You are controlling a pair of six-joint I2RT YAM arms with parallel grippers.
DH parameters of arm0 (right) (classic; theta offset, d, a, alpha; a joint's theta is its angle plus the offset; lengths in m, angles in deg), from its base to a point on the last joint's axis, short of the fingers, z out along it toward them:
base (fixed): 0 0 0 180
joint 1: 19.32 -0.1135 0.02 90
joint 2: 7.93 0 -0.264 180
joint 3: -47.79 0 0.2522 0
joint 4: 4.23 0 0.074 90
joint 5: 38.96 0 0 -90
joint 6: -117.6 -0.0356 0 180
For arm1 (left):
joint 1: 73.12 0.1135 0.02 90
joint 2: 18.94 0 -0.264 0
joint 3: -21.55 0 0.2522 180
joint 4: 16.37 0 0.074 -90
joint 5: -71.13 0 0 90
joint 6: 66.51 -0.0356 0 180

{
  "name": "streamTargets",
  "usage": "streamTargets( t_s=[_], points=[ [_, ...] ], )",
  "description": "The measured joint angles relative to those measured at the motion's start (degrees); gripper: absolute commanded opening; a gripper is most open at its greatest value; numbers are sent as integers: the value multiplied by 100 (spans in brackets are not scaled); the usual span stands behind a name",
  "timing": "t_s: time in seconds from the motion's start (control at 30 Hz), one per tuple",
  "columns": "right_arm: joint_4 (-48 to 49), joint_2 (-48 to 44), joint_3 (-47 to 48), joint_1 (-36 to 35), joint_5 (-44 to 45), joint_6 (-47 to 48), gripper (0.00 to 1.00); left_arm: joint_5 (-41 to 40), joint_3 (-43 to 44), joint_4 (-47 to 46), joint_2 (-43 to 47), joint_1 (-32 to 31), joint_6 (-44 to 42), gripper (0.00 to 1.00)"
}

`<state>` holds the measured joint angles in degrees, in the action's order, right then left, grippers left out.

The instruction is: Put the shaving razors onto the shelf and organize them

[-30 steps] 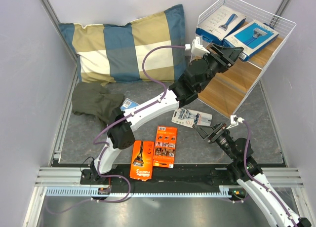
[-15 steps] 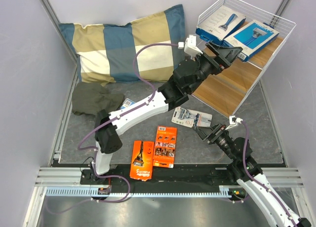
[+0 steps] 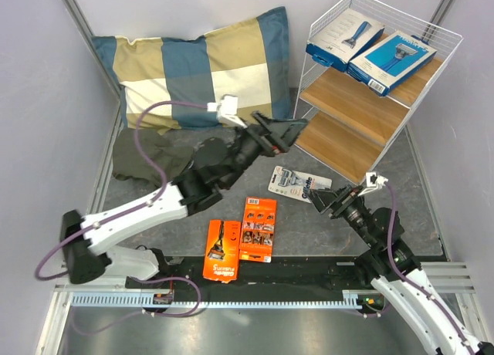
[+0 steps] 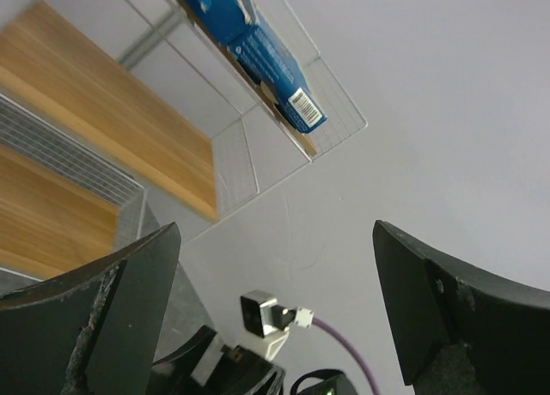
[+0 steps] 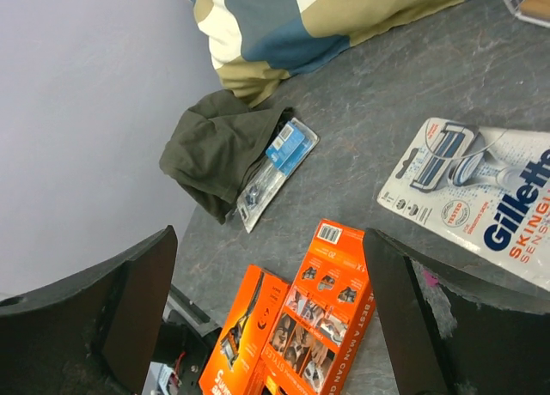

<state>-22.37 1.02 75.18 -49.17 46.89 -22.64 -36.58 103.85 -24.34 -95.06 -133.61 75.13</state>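
While its two fingers stand spread wide with nothing between them, the left gripper [image 3: 287, 128] hangs empty above the table [image 3: 421, 189], in the gap between the pillow [image 3: 201, 65] and the shelf [image 3: 363, 108], its tips aimed toward the shelf's lower boards. From the left wrist view the wooden boards and white wire of that shelf show beyond the parted fingers, with a blue box up on the top level. The right gripper [image 3: 326, 202] is likewise released and carries nothing; it hangs well above the table near the right end of a blister pack [image 3: 299, 184] printed with a razor and blue lettering, and does not touch the pack. That pack lies flat on the grey surface in front of the shelf. Nearer the arm bases two orange cards lie flat side by side and touching, the left orange card [image 3: 221, 250] a little closer to the front edge than the right orange card [image 3: 258, 229]. A second blister pack [image 5: 277, 167], seen from the right wrist view, rests against the edge of a crumpled dark green cloth [image 3: 143, 158] in front of the pillow. On the shelf's top board a rear blue box [image 3: 345, 32] and a front blue box [image 3: 392, 58] lie flat just beside each other, while the two lower boards show bare wood.
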Motion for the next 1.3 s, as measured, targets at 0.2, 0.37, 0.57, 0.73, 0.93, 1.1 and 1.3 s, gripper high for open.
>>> streamTargets(
  t_s=[0.2,0.37,0.57,0.73,0.93,1.1,1.3],
  points=[
    [114,793,496,0,7,323,98,-590,-968,417,1742,7,-715,100],
    [365,1333,540,0,-31,407,98,-1027,-1574,1244,2610,61,-1093,100],
    [761,1661,538,0,-144,400,98,-1217,-1749,2317,2918,103,-1530,100],
    [748,2225,883,0,-317,463,98,-1209,-1659,3060,2903,142,-1672,100],
    [-90,3604,2981,-2,-201,503,98,-1051,-1711,3709,2896,223,-1646,100],
    [-1047,4323,4599,-4,601,389,98,-863,-2194,3928,2780,258,-1502,100],
    [-1711,5014,5423,0,1005,195,98,-599,-2791,3965,2347,262,-1373,100]
  ],
)
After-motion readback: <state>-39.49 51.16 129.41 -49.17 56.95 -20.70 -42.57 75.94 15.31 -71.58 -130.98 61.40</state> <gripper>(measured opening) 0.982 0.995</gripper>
